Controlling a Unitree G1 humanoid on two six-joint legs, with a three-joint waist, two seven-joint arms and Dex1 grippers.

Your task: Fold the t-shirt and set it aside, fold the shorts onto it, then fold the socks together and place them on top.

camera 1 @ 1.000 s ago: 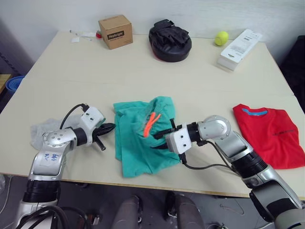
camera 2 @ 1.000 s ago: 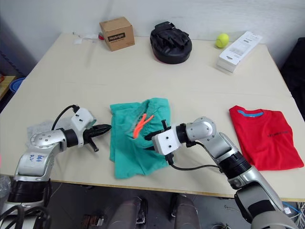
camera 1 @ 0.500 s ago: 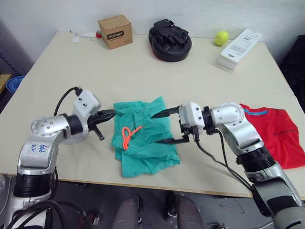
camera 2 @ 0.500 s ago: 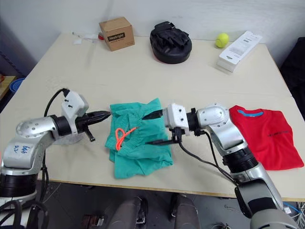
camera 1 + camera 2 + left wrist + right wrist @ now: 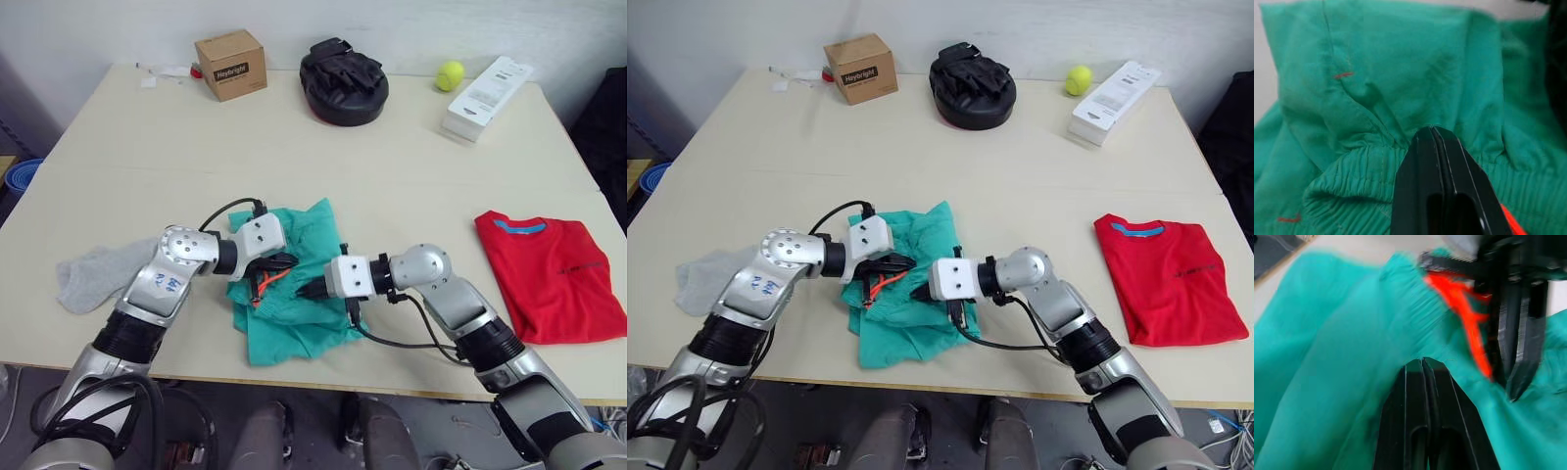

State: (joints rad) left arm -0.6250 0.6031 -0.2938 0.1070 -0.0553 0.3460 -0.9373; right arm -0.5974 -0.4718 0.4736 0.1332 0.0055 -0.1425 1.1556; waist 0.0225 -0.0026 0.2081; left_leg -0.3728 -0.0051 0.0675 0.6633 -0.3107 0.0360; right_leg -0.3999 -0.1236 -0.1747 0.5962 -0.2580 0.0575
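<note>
Both tools moved in, left tool [image 5: 284, 261] resting on and right tool [image 5: 310, 290] pinching crumpled shorts [image 5: 294, 318], drawstring half hidden

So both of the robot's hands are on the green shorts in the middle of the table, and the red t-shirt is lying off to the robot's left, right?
Not quite: the t-shirt lies to the robot's right, as the left eye view shows. On its left is a grey sock. The rest holds: the left hand and right hand are both on the shorts mid-table.
</note>
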